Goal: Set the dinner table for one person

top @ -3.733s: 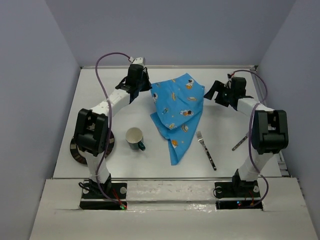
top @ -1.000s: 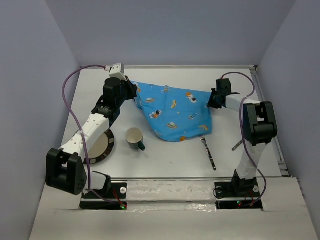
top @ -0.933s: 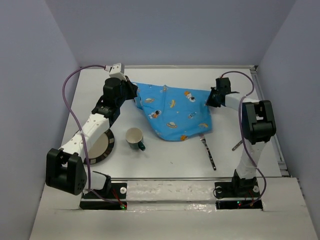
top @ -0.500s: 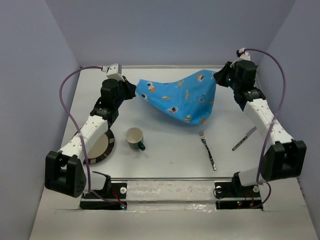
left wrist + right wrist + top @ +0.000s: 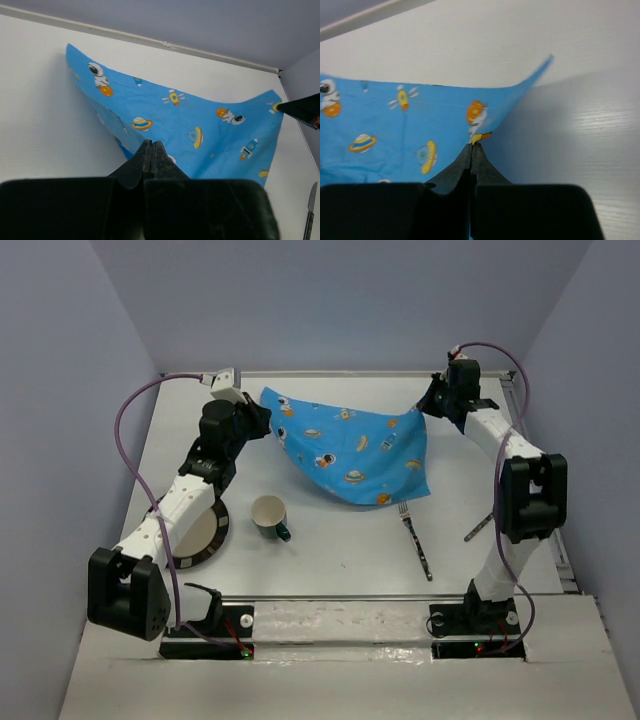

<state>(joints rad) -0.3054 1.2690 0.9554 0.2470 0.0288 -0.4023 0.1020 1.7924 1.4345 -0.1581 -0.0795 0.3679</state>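
You are holding the blue cloth mat (image 5: pixel 350 445) by its far corners, with left gripper (image 5: pixel 151 144) and right gripper (image 5: pixel 471 146) jaws pinching fabric. Soft and light, it is sagging, perhaps touching the rigid dinner table (image 5: pixel 330 560) lying beneath everything.

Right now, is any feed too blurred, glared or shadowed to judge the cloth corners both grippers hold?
Top external: even light, no glare, cloth sharp. Left wrist: print crisp, left gripper a dark silhouette. Right wrist: cloth slightly soft near the right gripper, casting a grey shadow on the table.
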